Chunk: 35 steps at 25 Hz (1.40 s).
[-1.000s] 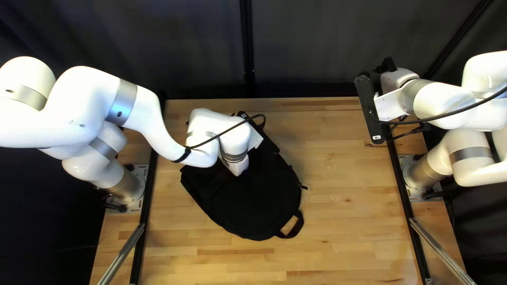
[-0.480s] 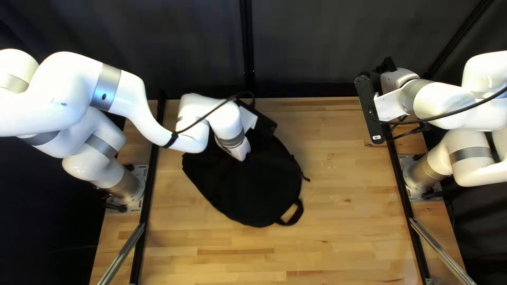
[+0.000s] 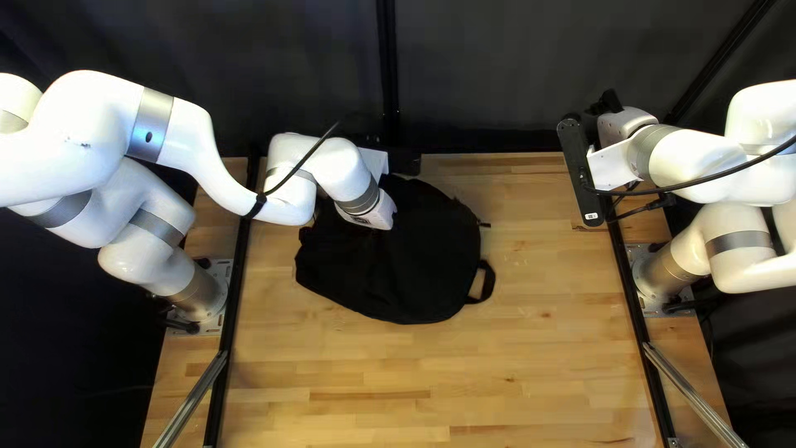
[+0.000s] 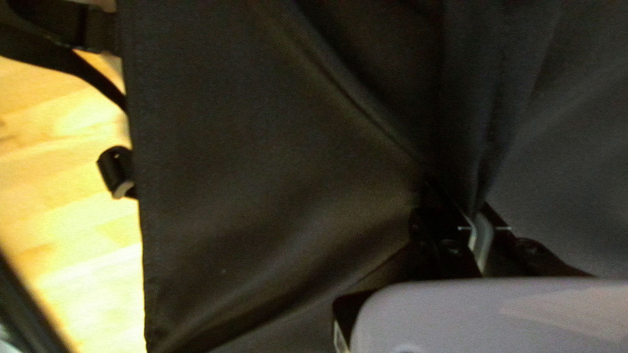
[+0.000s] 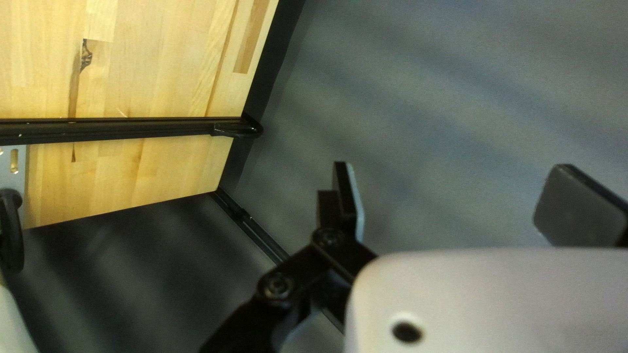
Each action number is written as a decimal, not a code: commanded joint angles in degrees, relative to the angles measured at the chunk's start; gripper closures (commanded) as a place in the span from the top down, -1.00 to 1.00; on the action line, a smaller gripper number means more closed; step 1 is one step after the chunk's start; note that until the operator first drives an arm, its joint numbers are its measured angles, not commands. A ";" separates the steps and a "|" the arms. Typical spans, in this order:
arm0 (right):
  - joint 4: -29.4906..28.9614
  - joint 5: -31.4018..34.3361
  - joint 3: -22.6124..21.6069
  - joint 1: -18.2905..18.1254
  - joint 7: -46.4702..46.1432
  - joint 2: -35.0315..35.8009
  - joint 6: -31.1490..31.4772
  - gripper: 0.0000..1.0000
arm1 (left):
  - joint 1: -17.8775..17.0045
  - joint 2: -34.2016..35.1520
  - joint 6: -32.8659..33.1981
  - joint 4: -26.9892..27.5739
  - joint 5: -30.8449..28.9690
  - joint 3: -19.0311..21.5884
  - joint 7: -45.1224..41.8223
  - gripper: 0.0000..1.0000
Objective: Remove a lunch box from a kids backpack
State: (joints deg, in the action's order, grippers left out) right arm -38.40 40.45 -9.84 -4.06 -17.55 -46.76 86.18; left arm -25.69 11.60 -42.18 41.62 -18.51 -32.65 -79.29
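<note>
The backpack [image 3: 423, 261] is pinched in the jaws of the left gripper [image 3: 378, 214]; on the right gripper [image 3: 610, 103], 2 jaws are spread wide

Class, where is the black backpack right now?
In the top left view, the black backpack is on the wooden table, toward its far edge and my left arm's base, with my left gripper shut on its cloth.
</note>
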 commanded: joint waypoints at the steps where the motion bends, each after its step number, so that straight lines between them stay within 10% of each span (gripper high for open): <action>1: 0.00 0.00 0.00 0.00 0.00 0.00 0.00 1.00 | 0.02 -0.31 0.33 0.12 0.07 0.23 -1.35 -1.00; 12: 0.90 0.85 -0.08 0.07 0.43 -0.10 -1.10 1.00 | 0.06 0.47 1.28 -0.98 -2.86 2.30 -6.00 -1.00; 21: 11.40 -9.90 -5.69 3.69 22.16 -1.39 -11.50 1.00 | -0.30 -1.85 1.61 1.25 -3.09 2.68 -6.50 -1.00; 35: 16.40 -2.95 -3.29 -4.65 37.52 21.42 -42.91 1.00 | 0.28 -1.01 2.39 -0.43 -4.57 2.84 -8.25 -1.00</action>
State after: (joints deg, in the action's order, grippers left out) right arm -20.69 34.82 -13.92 -6.03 17.72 -30.87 48.06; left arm -25.48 10.51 -39.93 41.38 -22.87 -29.86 -87.32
